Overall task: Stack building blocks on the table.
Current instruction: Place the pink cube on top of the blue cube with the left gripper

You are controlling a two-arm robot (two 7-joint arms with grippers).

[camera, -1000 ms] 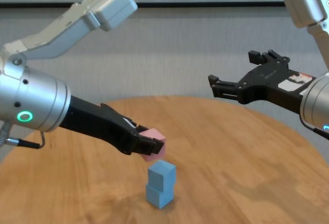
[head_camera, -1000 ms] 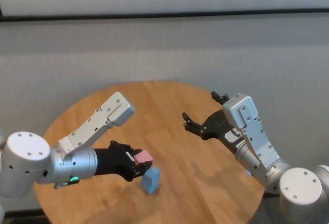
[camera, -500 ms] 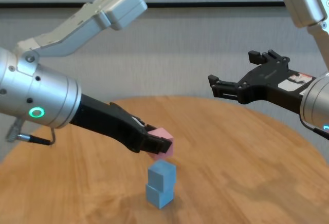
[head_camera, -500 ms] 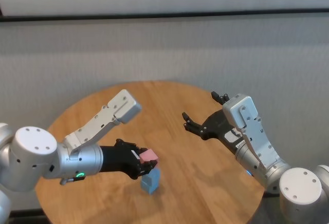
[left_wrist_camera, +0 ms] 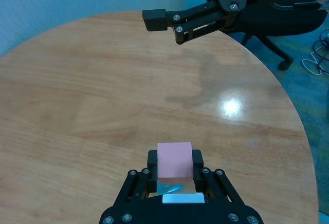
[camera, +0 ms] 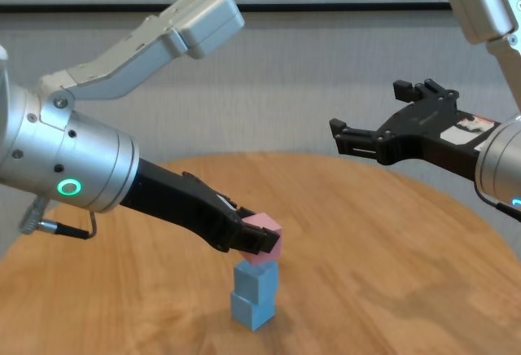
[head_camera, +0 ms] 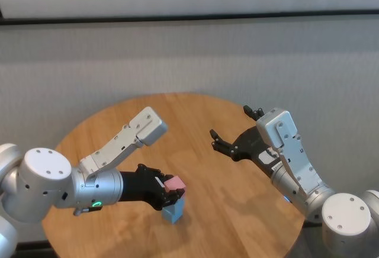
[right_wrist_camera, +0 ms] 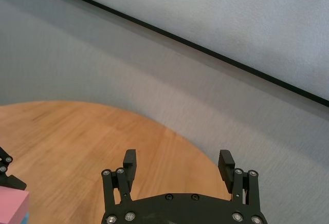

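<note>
My left end effector (camera: 259,241) grips the pink block (camera: 264,234) right above the two stacked blue blocks (camera: 255,294) on the counter (camera: 391,282). Next: settle it squarely, then release. My right end effector (camera: 376,123) hangs open, well apart.

No text can be read anywhere. A small sticker (camera: 466,126) sits just behind the right pincer (camera: 379,116) on its arm, its print too small to make out.

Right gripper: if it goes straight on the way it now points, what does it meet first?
Probably nothing: the open right gripper hangs above the table, pointing toward the wall. Depth is hard to judge.
</note>
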